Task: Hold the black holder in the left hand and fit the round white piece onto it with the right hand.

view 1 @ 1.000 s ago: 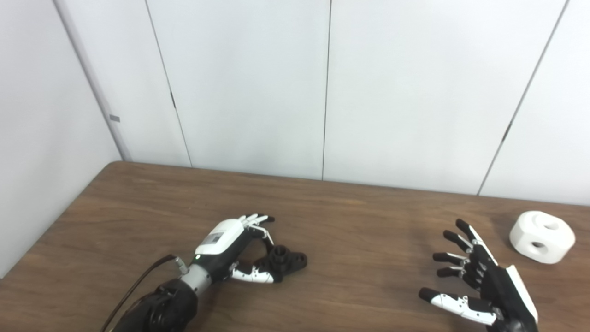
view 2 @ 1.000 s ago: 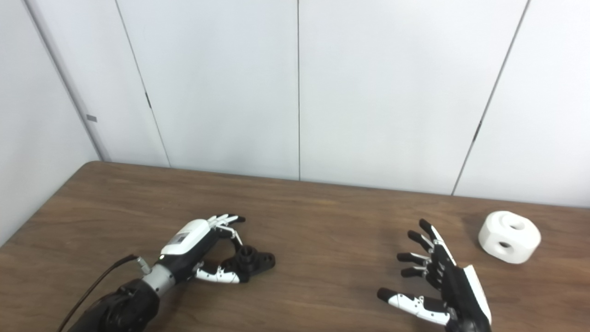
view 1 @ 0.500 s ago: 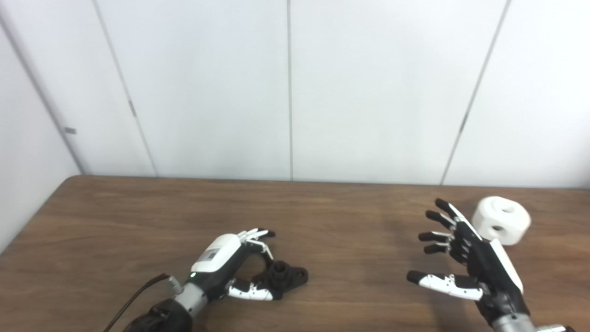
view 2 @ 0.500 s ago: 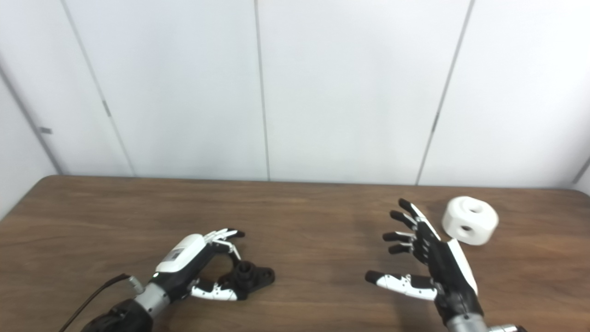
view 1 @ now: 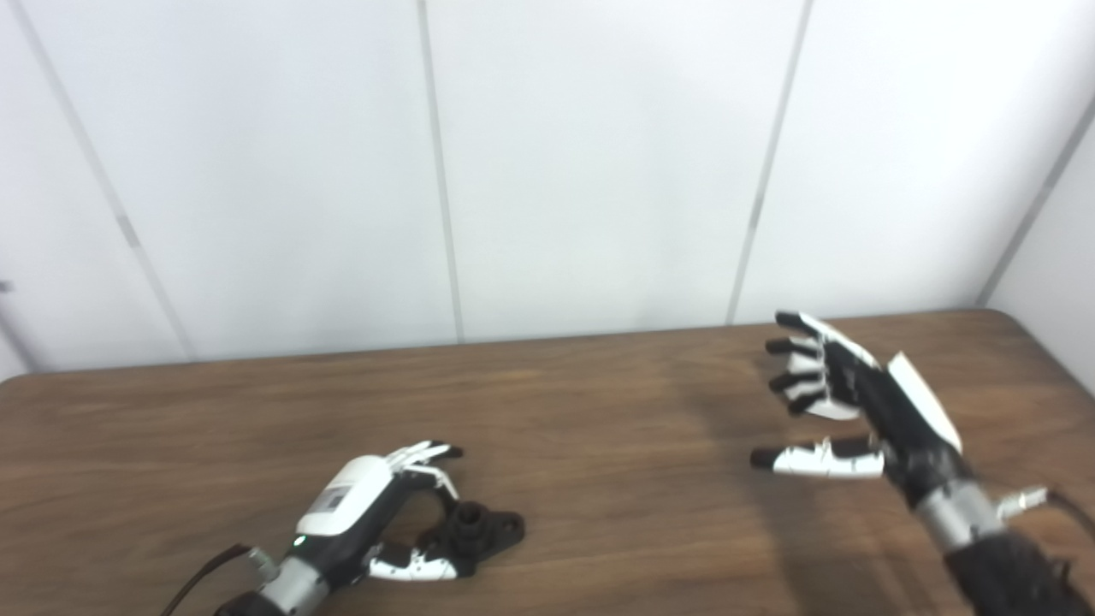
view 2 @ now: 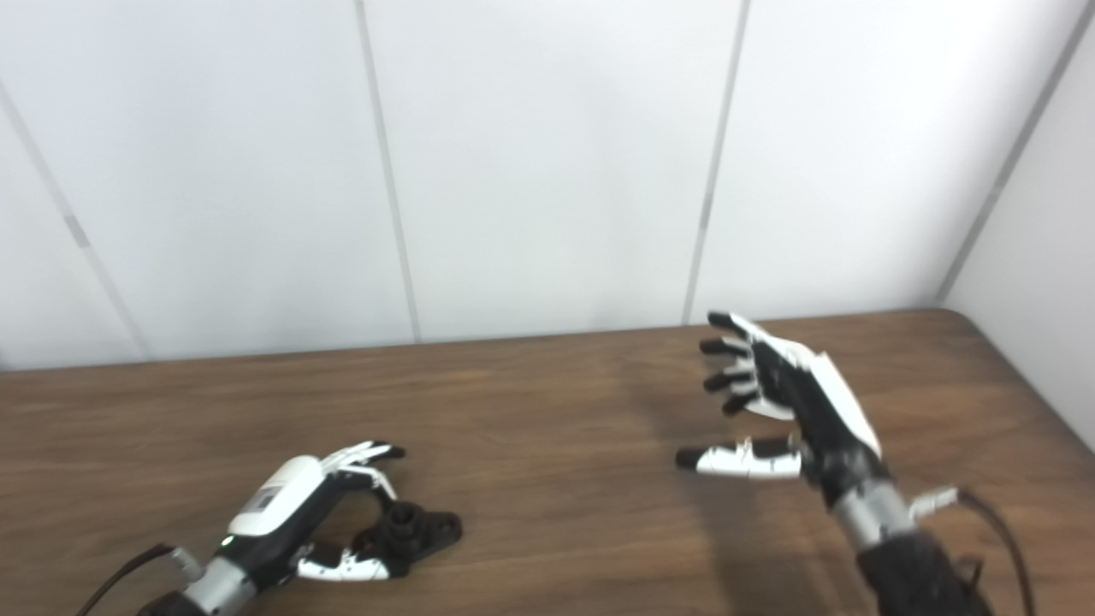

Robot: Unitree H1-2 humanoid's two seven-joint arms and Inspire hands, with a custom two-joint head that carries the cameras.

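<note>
The left hand (view 1: 364, 513) lies low on the brown table (view 1: 599, 479), fingers and thumb curled loosely about the black holder (view 1: 475, 535); whether it truly grips is unclear. In the left eye view the right hand (view 1: 855, 402) hovers spread wide, hiding nearly all of the round white piece. The right eye view shows the same, with pale wall panels (view 2: 547, 171) behind.
</note>
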